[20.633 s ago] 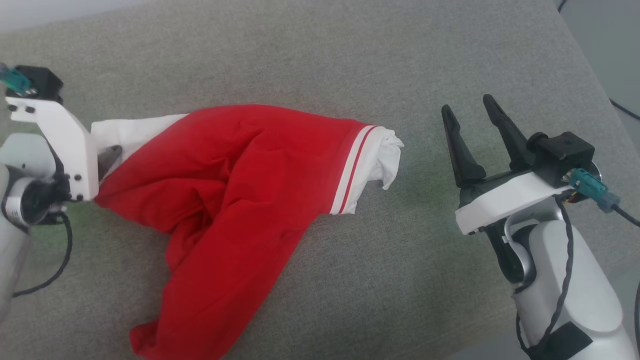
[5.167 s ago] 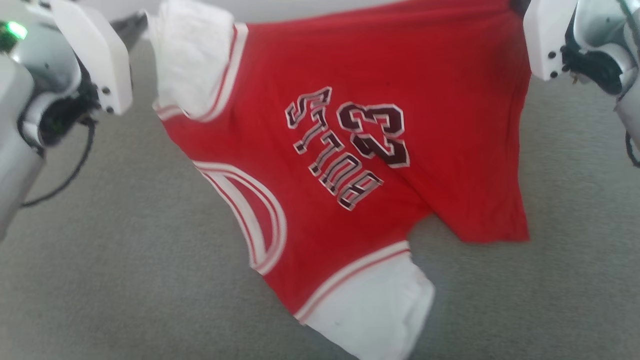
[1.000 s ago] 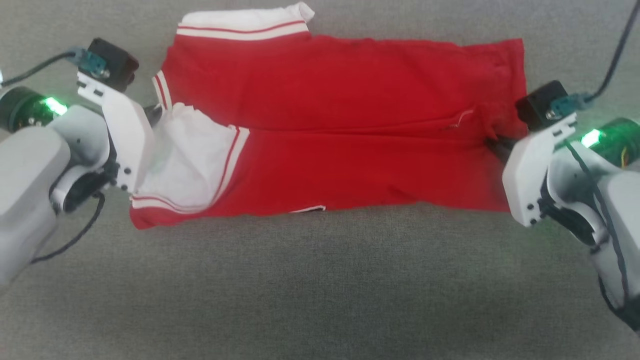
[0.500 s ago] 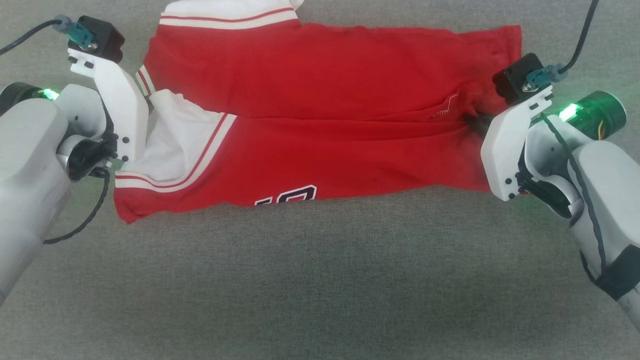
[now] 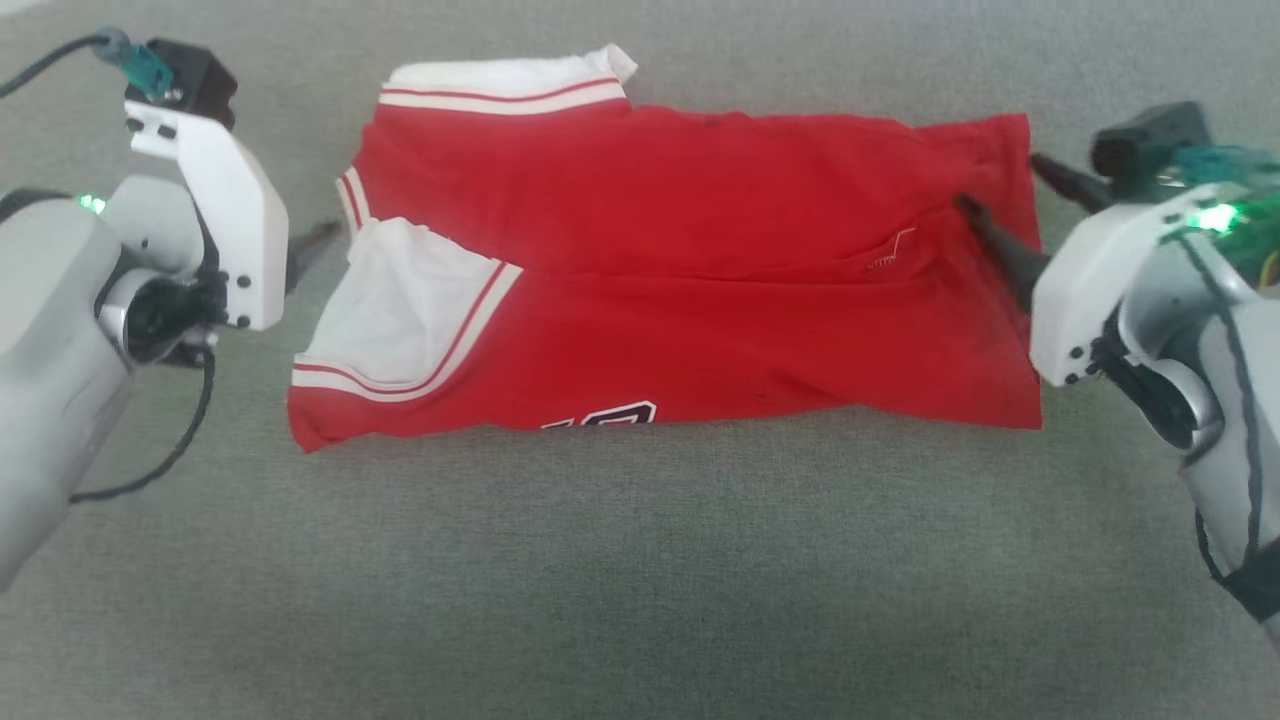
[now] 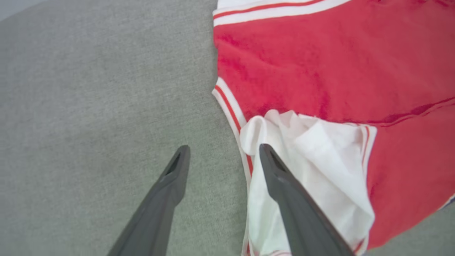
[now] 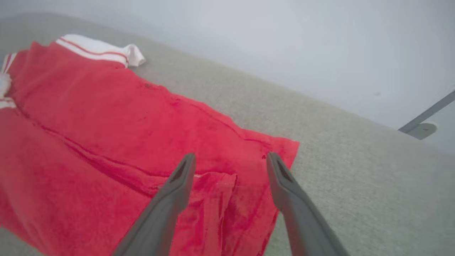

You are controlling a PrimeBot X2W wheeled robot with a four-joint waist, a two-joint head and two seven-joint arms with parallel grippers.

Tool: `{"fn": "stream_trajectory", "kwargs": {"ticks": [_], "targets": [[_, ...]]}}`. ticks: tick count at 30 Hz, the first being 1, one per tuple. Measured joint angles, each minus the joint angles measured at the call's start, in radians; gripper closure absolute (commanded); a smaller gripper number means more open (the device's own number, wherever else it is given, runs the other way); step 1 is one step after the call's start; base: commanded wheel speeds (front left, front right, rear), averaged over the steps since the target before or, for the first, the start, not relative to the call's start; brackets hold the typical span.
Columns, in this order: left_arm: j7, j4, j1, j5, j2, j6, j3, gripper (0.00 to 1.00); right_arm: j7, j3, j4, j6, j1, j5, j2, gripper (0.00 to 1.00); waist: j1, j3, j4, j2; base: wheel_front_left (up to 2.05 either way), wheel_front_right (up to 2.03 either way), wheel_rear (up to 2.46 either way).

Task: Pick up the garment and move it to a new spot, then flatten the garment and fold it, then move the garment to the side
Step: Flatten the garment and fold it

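Garment point(image 5: 680, 270) lies folded lengthwise, upper middle of the head view, on grey cloth surface point(image 5: 640, 560). Left gripper point(image 6: 224, 149) and right gripper point(image 7: 231, 156) have just released its ends, fingers now apart. First fold looks done; another fold probably next.

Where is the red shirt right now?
In the head view, the red shirt lies folded on the grey cushion, in the middle, between the open left hand and the open right hand.
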Motion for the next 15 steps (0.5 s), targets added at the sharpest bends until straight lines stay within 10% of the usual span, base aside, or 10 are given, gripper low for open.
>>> {"fn": "stream_trajectory", "kwargs": {"ticks": [15], "targets": [[0.192,-0.577,0.204,-0.167,0.233,0.263,0.029,0.0,-0.142,-0.359,-0.205,0.0,0.244,-0.212,0.154,0.0,0.0,-0.057,0.018,0.0,0.0,0.0,0.0]]}}
